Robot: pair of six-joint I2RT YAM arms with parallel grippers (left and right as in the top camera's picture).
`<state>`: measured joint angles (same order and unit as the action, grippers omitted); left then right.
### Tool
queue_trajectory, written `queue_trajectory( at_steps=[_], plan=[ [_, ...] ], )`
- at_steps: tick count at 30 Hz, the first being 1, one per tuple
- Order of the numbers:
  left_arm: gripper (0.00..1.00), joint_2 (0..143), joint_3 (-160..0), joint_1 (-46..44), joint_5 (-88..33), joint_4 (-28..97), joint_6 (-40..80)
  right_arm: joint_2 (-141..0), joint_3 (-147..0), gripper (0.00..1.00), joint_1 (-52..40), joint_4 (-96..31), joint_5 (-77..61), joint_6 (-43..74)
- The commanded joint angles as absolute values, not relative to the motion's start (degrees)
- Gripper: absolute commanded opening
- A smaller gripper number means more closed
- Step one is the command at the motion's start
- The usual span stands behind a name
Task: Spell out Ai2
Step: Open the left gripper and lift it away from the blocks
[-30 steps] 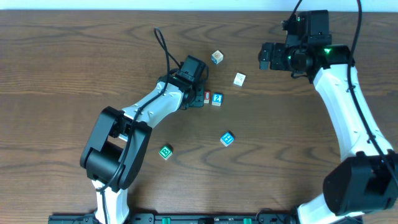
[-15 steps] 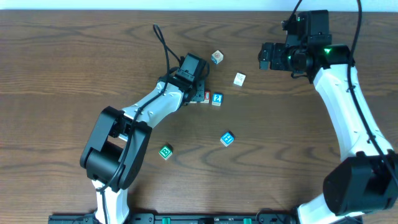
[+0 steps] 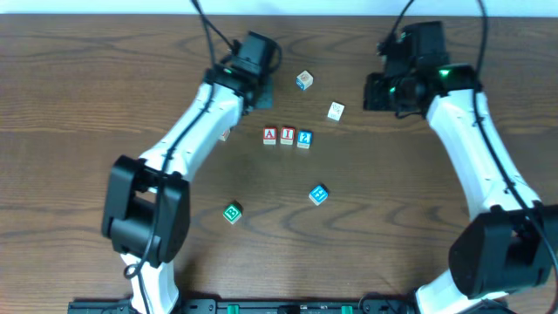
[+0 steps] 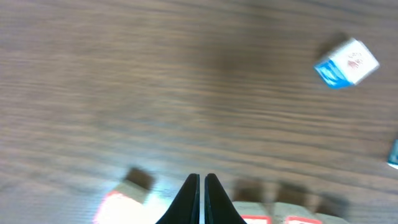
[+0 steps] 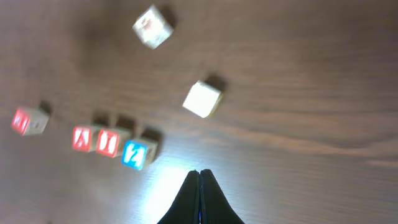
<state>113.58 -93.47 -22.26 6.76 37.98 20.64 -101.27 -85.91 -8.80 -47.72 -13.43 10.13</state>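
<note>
Three blocks sit in a row near the middle of the bench [image 3: 87,105], a little closer to the far edge than the near edge. From left to right they are the A block [image 3: 270,135] with a red letter, the I block [image 3: 287,136] with a red letter, and the 2 block [image 3: 304,138] with a blue number. They are side by side and very close. I cannot tell if they touch.

The left fingers [image 4: 201,186] are up above the bench, between the row and the far edge. They are clenched tight with nothing in them. The right fingers [image 5: 199,186] are up near the far edge, toward the right side. They are clenched too, and hold nothing.

A red block [image 3: 224,134] lies just left of the row, partly hidden under the left arm. A tilted block [image 3: 303,80] with a blue side lies between the row and the far edge. A pale block [image 3: 336,111] lies near it, a bit more to the right. The blue H block [image 3: 319,194] lies toward the near edge from the row. A green block [image 3: 232,213] lies left of it, also on the near side.
</note>
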Motion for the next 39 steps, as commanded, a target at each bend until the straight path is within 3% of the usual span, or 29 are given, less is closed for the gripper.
queue_trajectory(
  at_steps=[1, 6, 20, 39],
  plan=[
    [0.06, 112.53, -92.73, -17.80, -0.51, 39.97, 22.98, -102.59, -80.75, 0.01, -11.38, -45.76, -20.58, 8.93],
    [0.06, 112.53, -85.93, -14.09, -11.88, 38.50, 22.98, -102.65, -72.03, 0.01, -12.47, -38.28, -26.39, 12.21],
    [0.06, 113.60, -77.60, -16.60, -14.90, 28.45, 26.79, -107.94, -65.84, 0.01, -15.07, -27.68, -28.97, 18.39],
    [0.06, 118.15, -77.60, -17.39, -21.26, 26.02, 29.89, -113.14, -65.89, 0.01, -15.03, -21.56, -28.75, 23.42]
  ],
)
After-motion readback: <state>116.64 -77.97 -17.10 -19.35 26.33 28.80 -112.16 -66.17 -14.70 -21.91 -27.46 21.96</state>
